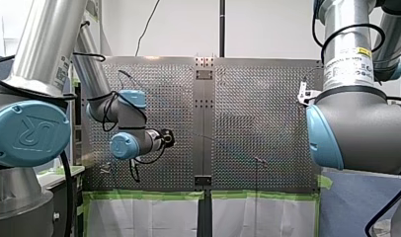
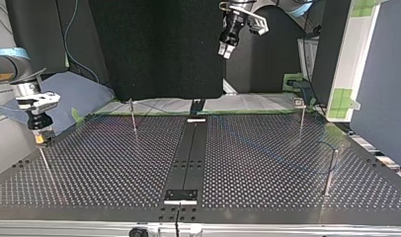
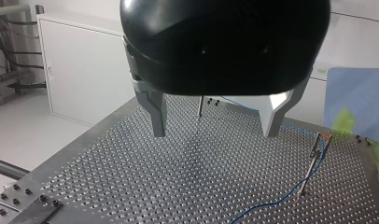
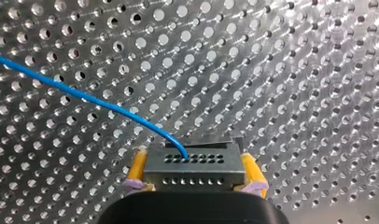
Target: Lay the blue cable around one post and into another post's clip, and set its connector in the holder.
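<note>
Front view: both arms lean in over the perforated table (image 1: 258,123). Anything finer is too small to tell here.
Top view, left claw: my left gripper (image 2: 225,49) hangs high over the far side, well clear of the table.
Top view, right claw: my right gripper (image 2: 39,139) sits low at the view's left, near the table's edge.
Left wrist view, claw: wide open, metal fingers (image 3: 157,112) spread with nothing between them.
Left wrist view, cable: the blue cable (image 3: 281,200) snakes over the holes and climbs beside a clip post (image 3: 310,168) to its top.
Right wrist view, claw: the yellow pads (image 4: 137,168) are clamped on the connector (image 4: 194,163), one on each side.
Right wrist view, cable: it leaves the connector's holed face and trails off across the table.
</note>
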Action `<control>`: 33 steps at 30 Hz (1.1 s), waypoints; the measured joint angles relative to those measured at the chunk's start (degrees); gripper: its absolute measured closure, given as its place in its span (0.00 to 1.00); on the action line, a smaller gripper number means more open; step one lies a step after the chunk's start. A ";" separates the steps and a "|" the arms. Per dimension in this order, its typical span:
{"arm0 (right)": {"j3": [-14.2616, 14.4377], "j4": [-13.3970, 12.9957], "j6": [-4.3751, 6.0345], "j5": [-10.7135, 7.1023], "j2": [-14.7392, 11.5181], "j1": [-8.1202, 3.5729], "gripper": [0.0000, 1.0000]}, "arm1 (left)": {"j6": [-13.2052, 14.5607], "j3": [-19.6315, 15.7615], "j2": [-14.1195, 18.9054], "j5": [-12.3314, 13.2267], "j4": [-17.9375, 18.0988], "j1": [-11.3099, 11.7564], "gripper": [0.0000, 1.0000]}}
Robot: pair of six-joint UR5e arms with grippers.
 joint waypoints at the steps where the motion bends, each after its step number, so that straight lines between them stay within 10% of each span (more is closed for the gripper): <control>1: -0.10 0.04 0.00 -0.06 0.00 0.00 1.00 | 0.00 0.00 0.00 0.00 0.00 0.00 0.00; 12: -0.88 0.88 -0.15 -0.29 0.00 -0.18 1.00 | -0.33 0.20 0.01 0.00 -0.17 0.00 0.00; 23: -0.88 1.50 -4.08 -0.67 0.00 -0.66 1.00 | -0.35 0.41 0.01 0.00 -0.43 0.00 0.00; 33: -0.89 0.54 -4.72 -1.03 0.00 -0.69 1.00 | -0.35 0.44 0.01 0.00 -0.43 0.00 0.00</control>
